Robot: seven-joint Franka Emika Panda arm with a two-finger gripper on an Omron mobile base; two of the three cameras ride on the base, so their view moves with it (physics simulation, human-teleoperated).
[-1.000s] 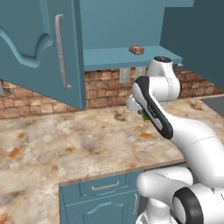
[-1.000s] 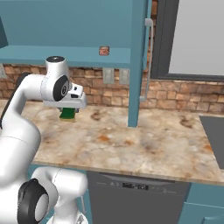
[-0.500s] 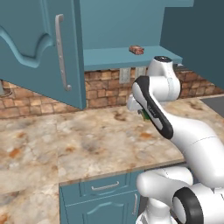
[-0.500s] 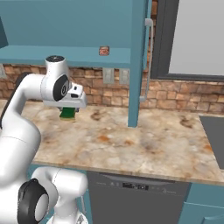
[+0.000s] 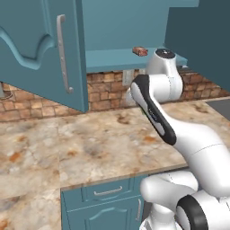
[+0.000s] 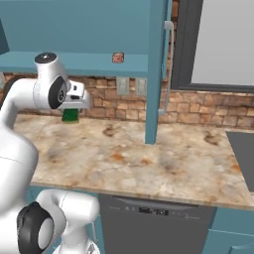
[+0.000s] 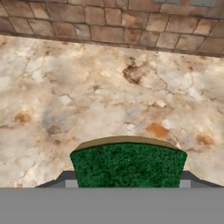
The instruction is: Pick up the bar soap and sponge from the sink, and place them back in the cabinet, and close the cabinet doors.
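Gripper (image 7: 127, 183) clamped on sponge (image 7: 128, 164) above counter (image 7: 87, 96); soap (image 6: 118, 57) sits on cabinet shelf (image 6: 94, 63).

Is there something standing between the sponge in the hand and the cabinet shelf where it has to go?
Nothing visible blocks it. The hand holds the sponge above the counter, just below the cabinet shelf. Both cabinet doors stand open. The bar soap already lies on the shelf, off to one side.
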